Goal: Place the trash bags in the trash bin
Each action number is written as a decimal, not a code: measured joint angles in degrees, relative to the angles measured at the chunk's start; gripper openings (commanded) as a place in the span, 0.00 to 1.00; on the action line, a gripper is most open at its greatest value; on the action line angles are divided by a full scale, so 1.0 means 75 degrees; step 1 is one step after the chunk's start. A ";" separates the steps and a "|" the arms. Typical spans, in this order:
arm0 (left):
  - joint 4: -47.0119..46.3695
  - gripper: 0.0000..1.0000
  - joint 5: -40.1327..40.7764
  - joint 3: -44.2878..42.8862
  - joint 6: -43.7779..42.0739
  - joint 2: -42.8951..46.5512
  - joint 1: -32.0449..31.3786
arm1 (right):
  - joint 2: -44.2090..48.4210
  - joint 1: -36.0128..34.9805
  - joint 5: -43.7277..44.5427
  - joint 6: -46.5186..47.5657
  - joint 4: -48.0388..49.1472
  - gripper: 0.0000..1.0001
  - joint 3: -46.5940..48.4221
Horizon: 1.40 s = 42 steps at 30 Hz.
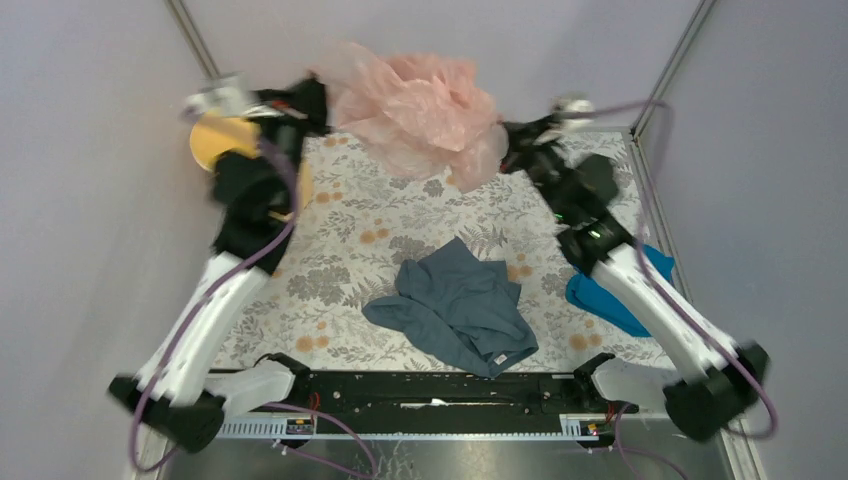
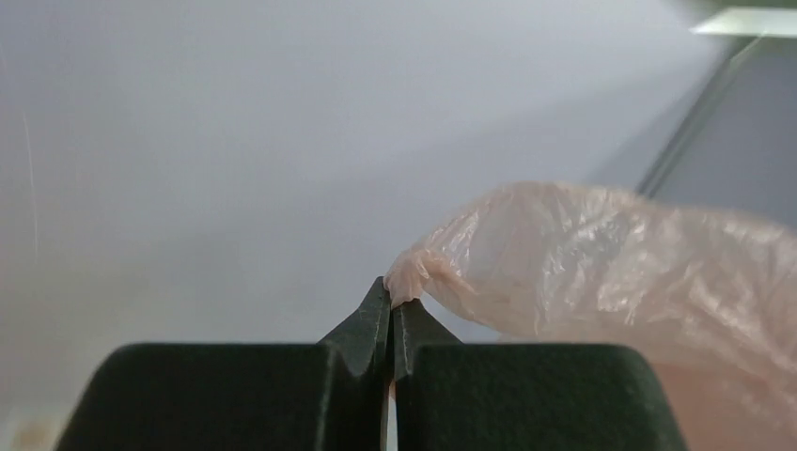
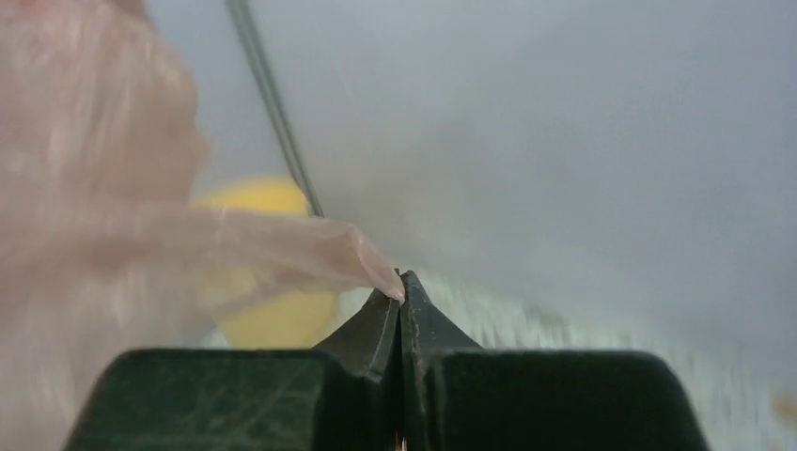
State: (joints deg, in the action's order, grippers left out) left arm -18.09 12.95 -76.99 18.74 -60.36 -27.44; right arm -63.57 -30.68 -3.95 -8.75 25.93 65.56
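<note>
Pale-pink trash bags (image 1: 420, 110); seemingly yellow trash bin (image 1: 222, 140).

I see 1 crumpled grey-blue fabric garment (image 1: 455, 310) on the floral-patterned tablecloth (image 1: 350, 240), and 1 bright blue folded cloth (image 1: 598, 298) lies nearby.

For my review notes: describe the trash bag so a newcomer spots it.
Above the far end of the flowered table, the trash bag hangs between the left gripper and right gripper, each shut on an edge. Unlike the grey garment and blue cloth lying nearer, it is crinkly, see-through pink film.
</note>
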 measured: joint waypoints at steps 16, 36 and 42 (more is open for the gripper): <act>0.3515 0.00 -0.3471 -0.3841 0.2008 -0.3547 0.1116 | -0.3381 0.0035 0.0152 -0.0038 -0.4441 0.00 0.4395; 0.4281 0.00 -0.1574 0.3500 0.1714 -0.1367 0.0627 | -0.2244 0.0026 -0.0035 -0.0204 -0.3229 0.00 -0.1897; 0.3748 0.00 -0.3270 -0.1314 0.1865 -0.1402 0.0632 | -0.2043 0.0029 -0.0472 -0.0192 -0.3751 0.00 0.2888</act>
State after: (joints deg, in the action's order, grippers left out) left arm 10.02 -11.57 -86.85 32.73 -70.87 -22.70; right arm -78.89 -30.46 -7.49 -10.20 -2.20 87.22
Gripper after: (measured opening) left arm 0.007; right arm 0.011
